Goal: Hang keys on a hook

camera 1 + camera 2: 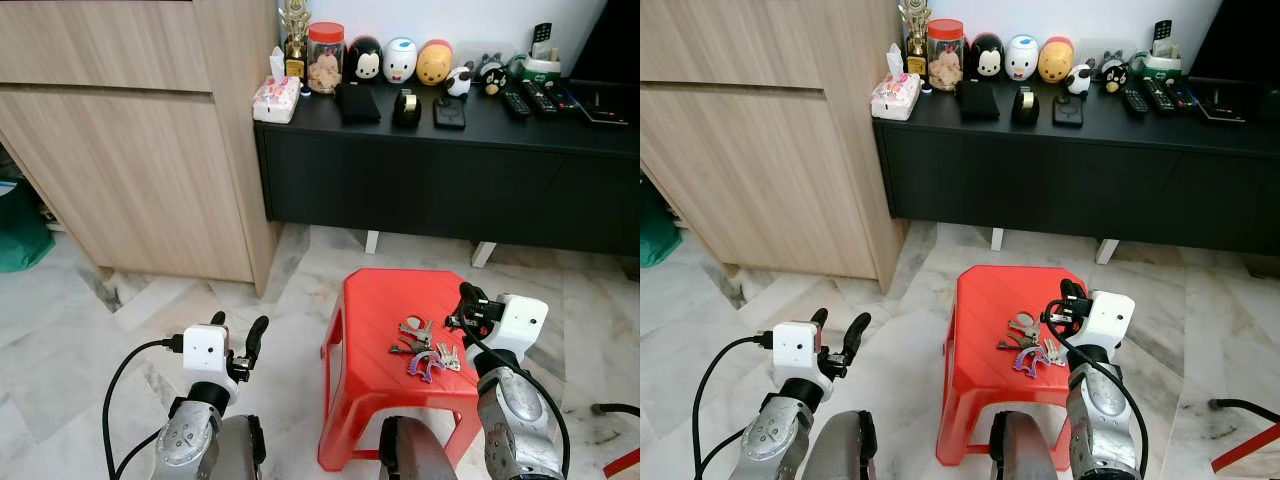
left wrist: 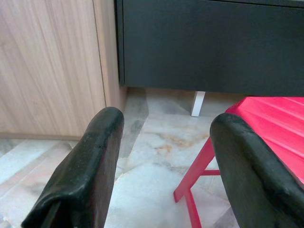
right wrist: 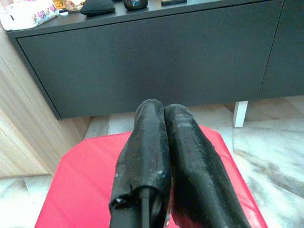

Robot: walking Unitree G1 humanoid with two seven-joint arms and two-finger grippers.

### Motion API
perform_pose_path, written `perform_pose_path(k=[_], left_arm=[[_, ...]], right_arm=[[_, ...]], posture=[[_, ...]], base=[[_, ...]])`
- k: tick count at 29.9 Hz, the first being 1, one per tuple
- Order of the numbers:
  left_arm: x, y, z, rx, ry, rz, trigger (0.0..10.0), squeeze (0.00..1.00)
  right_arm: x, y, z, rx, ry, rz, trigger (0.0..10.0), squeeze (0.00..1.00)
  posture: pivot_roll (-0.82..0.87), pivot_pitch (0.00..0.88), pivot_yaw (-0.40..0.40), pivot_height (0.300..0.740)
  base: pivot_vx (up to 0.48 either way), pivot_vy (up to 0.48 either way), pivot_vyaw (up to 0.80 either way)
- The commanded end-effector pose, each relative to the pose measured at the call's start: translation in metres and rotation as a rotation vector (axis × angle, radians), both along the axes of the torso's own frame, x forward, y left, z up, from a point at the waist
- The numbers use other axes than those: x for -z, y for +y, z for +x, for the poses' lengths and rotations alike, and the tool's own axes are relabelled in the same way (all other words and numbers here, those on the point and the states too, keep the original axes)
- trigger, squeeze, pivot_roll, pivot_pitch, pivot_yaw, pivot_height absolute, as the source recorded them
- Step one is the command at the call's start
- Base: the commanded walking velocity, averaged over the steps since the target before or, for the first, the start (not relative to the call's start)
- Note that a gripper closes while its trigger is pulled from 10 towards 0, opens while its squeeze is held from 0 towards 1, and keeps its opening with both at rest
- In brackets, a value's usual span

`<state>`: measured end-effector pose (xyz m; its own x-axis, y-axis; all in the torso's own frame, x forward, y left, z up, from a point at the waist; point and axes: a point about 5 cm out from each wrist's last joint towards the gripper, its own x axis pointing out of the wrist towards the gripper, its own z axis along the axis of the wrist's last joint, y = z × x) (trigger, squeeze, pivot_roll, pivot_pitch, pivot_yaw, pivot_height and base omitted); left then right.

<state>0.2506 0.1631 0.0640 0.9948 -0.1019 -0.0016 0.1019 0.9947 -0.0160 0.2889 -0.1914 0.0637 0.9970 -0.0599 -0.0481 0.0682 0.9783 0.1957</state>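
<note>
Centrally, bunch of metal keys with purple tag (image 1: 426, 352) lies on red plastic stool (image 1: 370, 310), within reach. Right gripper (image 1: 466, 305), fingers pressed together and empty, hovers just beside keys. Left gripper (image 1: 238, 335) spread wide over marble floor (image 1: 90, 330), idle. Hook unseen.

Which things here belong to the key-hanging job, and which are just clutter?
Job: keys lying on the red stool; right hand, shut, beside them; left hand, open.

Clutter: tissue pack, snack jar, character figures, remotes on the black sideboard.
</note>
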Motion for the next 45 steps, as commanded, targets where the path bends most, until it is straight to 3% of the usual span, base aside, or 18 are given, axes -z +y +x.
perform_pose_path(k=[1, 23, 43, 45], left_arm=[[0.003, -0.001, -0.001, 0.000, 0.007, -0.012, 10.0, 0.00], [0.004, -0.005, -0.002, 0.031, -0.001, -0.019, 10.0, 0.00], [0.003, -0.004, -0.001, 0.037, -0.006, -0.018, 10.0, 0.00], [0.003, -0.005, -0.001, 0.040, -0.005, -0.016, 10.0, 0.00]], right_arm=[[-0.008, -0.001, 0.003, 0.008, -0.020, -0.004, 10.0, 0.00], [-0.017, 0.000, 0.006, 0.036, -0.018, -0.008, 10.0, 0.00], [-0.022, 0.001, 0.010, 0.030, 0.004, -0.021, 10.0, 0.00], [-0.022, 0.001, 0.011, 0.016, 0.021, -0.061, 10.0, 0.00]], posture=[[0.03, 0.010, -0.050, 0.578], [0.03, 0.000, -0.052, 0.578], [0.03, 0.016, -0.055, 0.703], [0.03, 0.019, -0.053, 0.713]], base=[[-0.292, 0.000, 0.00], [-0.282, 0.000, 0.00], [0.000, 0.000, 0.00], [0.000, 0.000, 0.00]])
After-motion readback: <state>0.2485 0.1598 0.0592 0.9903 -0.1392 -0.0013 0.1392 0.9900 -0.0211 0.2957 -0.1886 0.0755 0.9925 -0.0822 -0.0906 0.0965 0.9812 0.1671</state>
